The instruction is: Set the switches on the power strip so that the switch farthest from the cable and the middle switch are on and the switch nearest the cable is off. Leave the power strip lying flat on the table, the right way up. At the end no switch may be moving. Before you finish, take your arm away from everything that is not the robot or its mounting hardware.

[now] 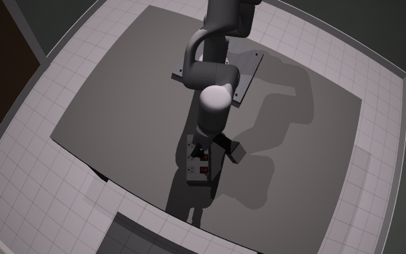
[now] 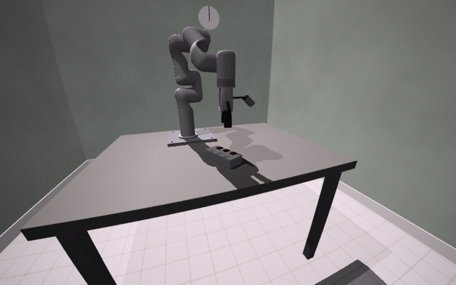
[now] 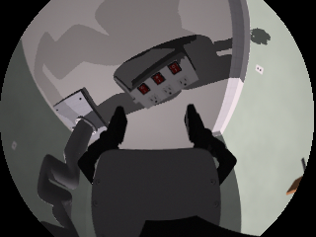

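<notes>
A grey power strip point(image 1: 193, 175) point(image 2: 231, 162) point(image 3: 154, 66) lies flat on the table point(image 1: 119, 105) point(image 2: 134, 174), right way up, in front of the arm's base. It carries three red rocker switches in a row; in the exterior view they are the far one point(image 2: 219, 148), the middle one point(image 2: 226, 150) and the near one point(image 2: 232, 153). All three also show in the wrist view point(image 3: 158, 79). I cannot tell which way each is rocked, and I see no cable. My gripper point(image 1: 197, 151) point(image 2: 226, 121) point(image 3: 155, 112) is open and empty. It hangs well above the strip, pointing down, and hides one switch in the top view.
The arm's metal base plate point(image 1: 248, 69) point(image 2: 205, 138) is bolted to the table behind the strip. The wrist camera box point(image 1: 238, 151) point(image 2: 249, 100) sticks out sideways from the wrist. The table's front edge lies a little beyond the strip's near end.
</notes>
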### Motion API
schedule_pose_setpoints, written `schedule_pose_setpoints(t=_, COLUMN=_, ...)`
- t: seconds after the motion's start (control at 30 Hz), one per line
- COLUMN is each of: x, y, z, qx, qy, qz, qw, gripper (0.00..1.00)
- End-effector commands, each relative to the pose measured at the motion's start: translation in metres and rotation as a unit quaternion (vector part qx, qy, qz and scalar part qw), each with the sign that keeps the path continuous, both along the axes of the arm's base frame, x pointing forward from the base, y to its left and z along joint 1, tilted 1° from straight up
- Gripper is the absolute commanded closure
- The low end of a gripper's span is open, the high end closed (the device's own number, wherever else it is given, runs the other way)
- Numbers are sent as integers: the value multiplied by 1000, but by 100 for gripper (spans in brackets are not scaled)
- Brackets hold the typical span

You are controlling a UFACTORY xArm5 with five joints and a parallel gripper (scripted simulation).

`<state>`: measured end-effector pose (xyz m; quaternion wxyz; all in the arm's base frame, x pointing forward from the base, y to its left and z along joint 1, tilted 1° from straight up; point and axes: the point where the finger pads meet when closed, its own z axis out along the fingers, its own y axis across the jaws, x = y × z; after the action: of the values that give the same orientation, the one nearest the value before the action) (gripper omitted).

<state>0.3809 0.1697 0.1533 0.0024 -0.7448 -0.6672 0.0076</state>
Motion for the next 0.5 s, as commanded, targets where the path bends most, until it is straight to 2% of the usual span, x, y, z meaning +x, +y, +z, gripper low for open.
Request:
schedule_pose_setpoints(t=0.0, x=22, y=6, z=-21, qx=-2, qy=-2, qz=-139, qw=990, gripper=0)
schedule_pose_setpoints(t=0.23, x=47, y=10, z=-51, qx=-3, qy=-3, qz=-284, qw=959, gripper=0)
schedule_pose_setpoints(t=0.3, x=47, y=10, z=-51, qx=-3, qy=-3, qz=-284, qw=959, gripper=0)
schedule_pose_setpoints(t=0.33, x=48, y=11, z=-53, qx=-4, qy=-3, qz=-343, qw=939, gripper=0)
schedule_pose_setpoints(t=0.47, x=50, y=11, z=-56, qx=-5, qy=-3, qz=-414, qw=910, gripper=0)
